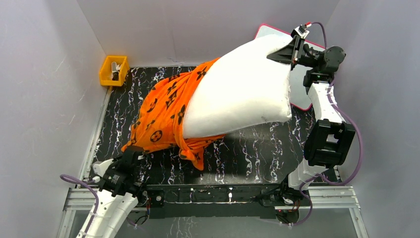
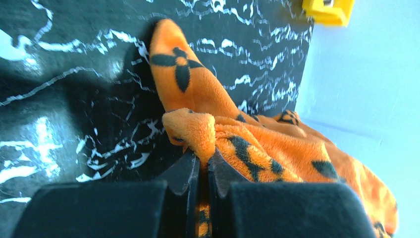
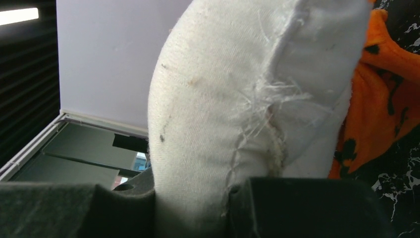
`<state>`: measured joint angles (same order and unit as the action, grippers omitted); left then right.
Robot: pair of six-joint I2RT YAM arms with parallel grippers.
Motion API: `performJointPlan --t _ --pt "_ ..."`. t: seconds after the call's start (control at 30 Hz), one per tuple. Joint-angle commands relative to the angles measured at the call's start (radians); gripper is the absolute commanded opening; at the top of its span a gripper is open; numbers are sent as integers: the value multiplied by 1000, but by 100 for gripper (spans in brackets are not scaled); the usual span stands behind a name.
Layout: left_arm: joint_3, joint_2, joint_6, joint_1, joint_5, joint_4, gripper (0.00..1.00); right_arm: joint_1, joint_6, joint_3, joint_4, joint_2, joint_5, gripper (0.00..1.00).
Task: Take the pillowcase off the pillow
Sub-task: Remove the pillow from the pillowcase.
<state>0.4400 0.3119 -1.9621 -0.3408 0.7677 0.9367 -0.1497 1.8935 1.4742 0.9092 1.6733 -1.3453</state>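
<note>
White pillow (image 1: pixel 237 89), its left end hidden inside the orange pillowcase (image 1: pixel 163 114), tilts above a black marbled table (image 1: pixel 247 153) walled in pale panels. Fingers of the right gripper (image 1: pixel 286 53) clamp its raised far corner; the left gripper (image 2: pixel 203 161) fingers pinch a pillowcase edge.

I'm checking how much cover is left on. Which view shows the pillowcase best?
The top external view: the whole pillowcase shows, bunched over one end of the pillow, the rest bare. The left wrist view shows only an edge pinched in the left gripper; the right wrist view, just an orange patch behind the pillow.
</note>
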Motion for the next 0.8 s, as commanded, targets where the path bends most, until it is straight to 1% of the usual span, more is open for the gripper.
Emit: performJointPlan --t 0.0,0.13,0.2,0.23,0.27,0.3,0.33,0.37,0.4,0.43,0.47,0.53,0.57,0.63,0.7,0.77 --pt "-37 36 -112 33 470 379 0 -96 130 29 217 -56 196 0" --pt "-37 104 -154 33 499 357 0 -91 88 -12 187 -70 180 0" --pt "-16 150 -95 33 487 286 0 -73 -4 -13 86 -86 160 0" --pt "5 167 13 34 476 204 0 -60 -68 -15 18 -97 155 0" --pt "34 178 182 33 451 84 0 -43 -145 -15 -68 -107 151 0" --pt "56 182 389 33 409 -69 0 -22 -250 -9 -185 -117 147 0" --pt "83 182 572 33 324 -211 8 13 -365 5 -309 -124 145 0" --pt "105 183 741 33 237 -345 32 45 -483 26 -496 -126 146 0" --pt "129 190 902 33 159 -453 59 75 -603 52 -632 -124 151 0" --pt "169 204 982 33 107 -504 87 101 -700 78 -744 -117 156 0" --pt "210 229 1018 33 76 -512 97 122 -790 101 -846 -110 163 0" --pt "322 288 1132 33 22 -518 98 148 -908 123 -979 -94 172 0" --pt "379 325 1148 33 -12 -510 98 162 -949 124 -1020 -88 169 0" --pt "522 408 1256 33 -130 -529 98 200 -1030 125 -1093 -73 151 0" --pt "674 532 1365 33 -253 -539 98 235 -1151 138 -1199 -57 164 0" --pt "835 690 1508 34 -375 -525 98 278 -1229 145 -1281 -37 187 0"
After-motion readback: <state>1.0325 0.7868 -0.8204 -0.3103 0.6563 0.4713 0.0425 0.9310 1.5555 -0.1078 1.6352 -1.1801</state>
